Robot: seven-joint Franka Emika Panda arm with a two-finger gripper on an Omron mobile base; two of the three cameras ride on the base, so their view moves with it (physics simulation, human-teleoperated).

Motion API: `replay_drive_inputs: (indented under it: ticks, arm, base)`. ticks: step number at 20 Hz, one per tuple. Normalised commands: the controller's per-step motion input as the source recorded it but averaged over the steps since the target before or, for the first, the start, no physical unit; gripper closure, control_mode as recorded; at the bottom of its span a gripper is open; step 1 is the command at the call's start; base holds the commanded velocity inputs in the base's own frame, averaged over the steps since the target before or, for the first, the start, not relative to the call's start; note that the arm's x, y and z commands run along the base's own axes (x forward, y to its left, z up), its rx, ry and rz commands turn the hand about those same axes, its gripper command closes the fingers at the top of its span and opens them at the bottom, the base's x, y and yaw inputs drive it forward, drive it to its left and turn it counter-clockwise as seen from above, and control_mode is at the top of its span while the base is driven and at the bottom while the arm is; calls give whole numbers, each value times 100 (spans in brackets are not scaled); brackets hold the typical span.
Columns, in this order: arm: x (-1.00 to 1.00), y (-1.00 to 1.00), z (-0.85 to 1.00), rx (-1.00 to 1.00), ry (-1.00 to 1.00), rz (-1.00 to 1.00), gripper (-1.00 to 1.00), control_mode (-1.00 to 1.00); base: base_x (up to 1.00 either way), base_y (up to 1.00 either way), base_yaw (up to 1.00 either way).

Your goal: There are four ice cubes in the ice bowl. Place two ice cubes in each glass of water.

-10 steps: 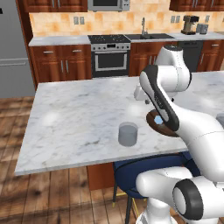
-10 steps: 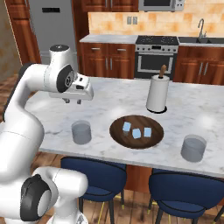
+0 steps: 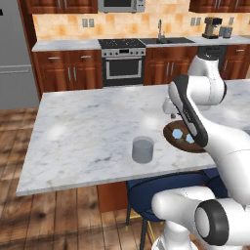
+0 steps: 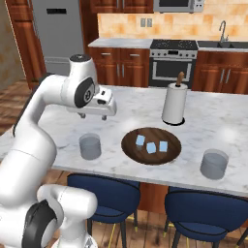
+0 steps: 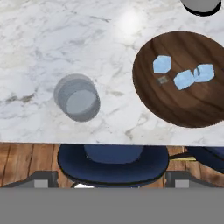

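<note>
Left base view sat behind the arm on its left, looking forward and down across the marble desk [image 3: 88,132] toward the stove [image 3: 124,63] and back wall; the arm rose at lower right and covered part of the bowl [image 3: 172,133]. Right base view mirrored it from behind-right, arm at lower left, facing the same stove [image 4: 173,60] wall, with the bowl [image 4: 151,146], both glasses [image 4: 90,146] and the paper-towel roll [image 4: 174,103] unobstructed. Hand view looked almost straight down from above the near desk edge [image 5: 65,131], closer than the base views, taking in one glass [image 5: 78,98], the bowl [image 5: 183,107] and the blue stools [image 5: 113,159] below. All three shared the bowl and the left glass [image 3: 143,149].
</note>
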Motion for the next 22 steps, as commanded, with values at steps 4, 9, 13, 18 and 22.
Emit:
replay_drive_inputs:
  ticks: [4, 9, 13, 18, 22]
  arm:
    - [0, -95, -39, 3, 0, -4, -100, -100]
    - [19, -80, -60, 11, 0, 0, -100, -100]
    - [72, -64, -75, 7, 2, 0, -100, -100]
    - [76, -15, -58, 7, 7, 0, -100, -100]
    - [64, -17, -34, 7, 0, 3, -100, -100]
  base:
    - [0, 0, 0]
    - [0, 0, 0]
    - [0, 0, 0]
    - [0, 0, 0]
    - [0, 0, 0]
